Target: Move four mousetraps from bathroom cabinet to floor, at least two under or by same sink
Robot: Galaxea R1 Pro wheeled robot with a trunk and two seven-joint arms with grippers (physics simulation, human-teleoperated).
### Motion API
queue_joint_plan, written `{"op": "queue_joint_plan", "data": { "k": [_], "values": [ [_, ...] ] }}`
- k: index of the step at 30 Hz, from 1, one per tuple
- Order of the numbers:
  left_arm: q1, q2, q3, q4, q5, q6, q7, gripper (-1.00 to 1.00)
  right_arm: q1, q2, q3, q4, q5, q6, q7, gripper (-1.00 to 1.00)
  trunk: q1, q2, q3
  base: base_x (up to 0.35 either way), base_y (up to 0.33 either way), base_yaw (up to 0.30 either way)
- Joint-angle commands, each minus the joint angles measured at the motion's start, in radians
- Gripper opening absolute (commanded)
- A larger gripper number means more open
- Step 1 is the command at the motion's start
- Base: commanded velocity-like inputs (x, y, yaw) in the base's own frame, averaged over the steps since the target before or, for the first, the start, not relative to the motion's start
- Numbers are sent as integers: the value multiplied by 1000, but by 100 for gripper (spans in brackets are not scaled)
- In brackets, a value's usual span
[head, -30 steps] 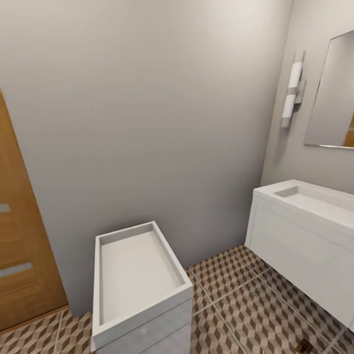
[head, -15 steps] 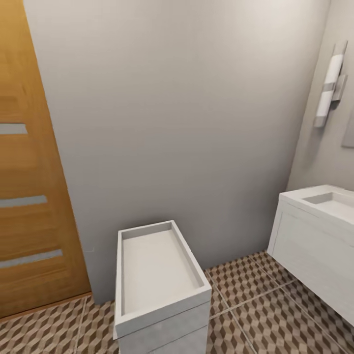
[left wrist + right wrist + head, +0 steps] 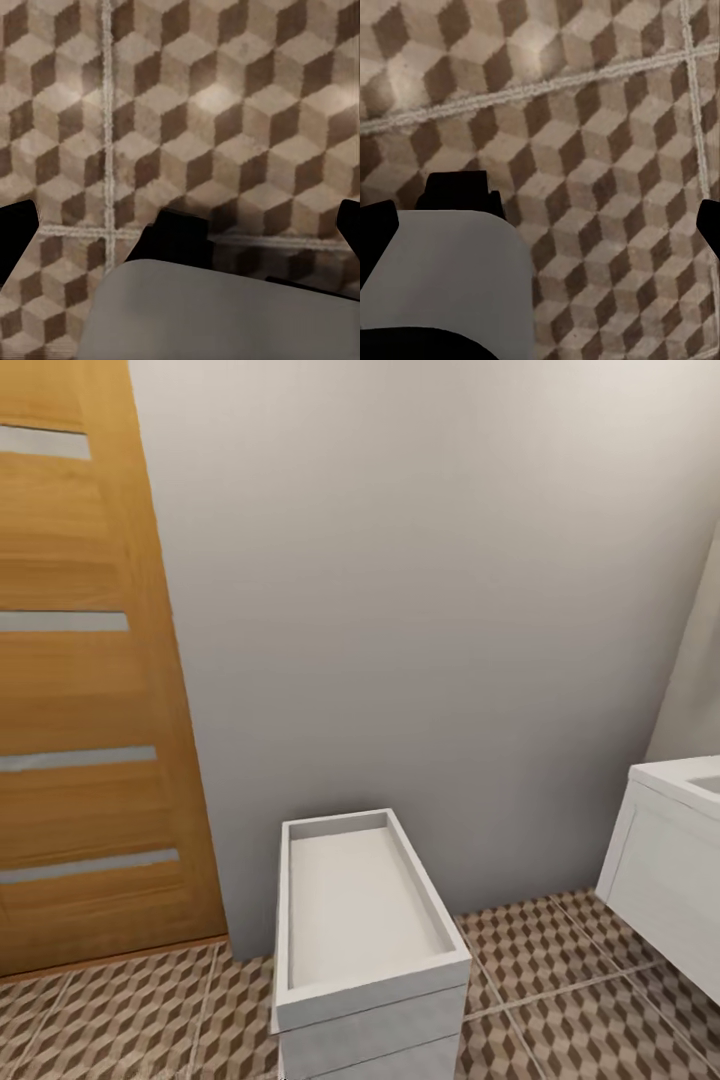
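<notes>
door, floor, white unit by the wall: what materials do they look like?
Door: orange-brown wood or veneer, visible grain, pale grey inset strips.
Bathroom floor: matt tile, printed cube pattern, pale grout lines.
White unit: smooth matt white, maybe lacquered board or solid surface; unclear.

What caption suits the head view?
White basin unit beside a wooden door on cube-patterned bathroom floor.

Both wrist cams catch black fingertips (image 3: 16,232) poking in at the edges, same deal on the other arm (image 3: 379,225). Each also shows a smooth, rounded grey body part with a boxy black block on it.
</notes>
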State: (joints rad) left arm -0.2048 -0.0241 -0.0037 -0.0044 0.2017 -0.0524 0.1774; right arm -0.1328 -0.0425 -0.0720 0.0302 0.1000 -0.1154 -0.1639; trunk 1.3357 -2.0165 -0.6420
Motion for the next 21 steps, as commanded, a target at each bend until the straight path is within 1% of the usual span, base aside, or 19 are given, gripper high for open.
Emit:
{"op": "queue_joint_plan", "data": {
  "k": [1, 6, 9, 18, 21],
  "values": [
    [-1, 0, -1, 1, 7, -4, 2, 100, -1, 0, -8, 3, 10, -6, -3, 100, 0, -1, -1, 0, 0, 269],
    [-1, 0, -1, 0, 6, -3, 2, 100, -1, -1, -8, 3, 10, -6, -3, 100, 0, -1, -1, 0, 0, 261],
    [-1, 0, -1, 0, 6, -3, 2, 100, -2, -1, -8, 3, 10, -6, -3, 100, 0, -1, -1, 0, 0, 164],
    [-1, 0, -1, 0, 7, -3, 2, 100, -2, -1, -8, 3, 10, -2, -2, 100, 0, -1, -1, 0, 0, 30],
    [-1, 0, -1, 0, 7, -3, 2, 100, -2, 0, -8, 4, 10, -3, -2, 100, 0, -1, -1, 0, 0, 147]
  ]
}}
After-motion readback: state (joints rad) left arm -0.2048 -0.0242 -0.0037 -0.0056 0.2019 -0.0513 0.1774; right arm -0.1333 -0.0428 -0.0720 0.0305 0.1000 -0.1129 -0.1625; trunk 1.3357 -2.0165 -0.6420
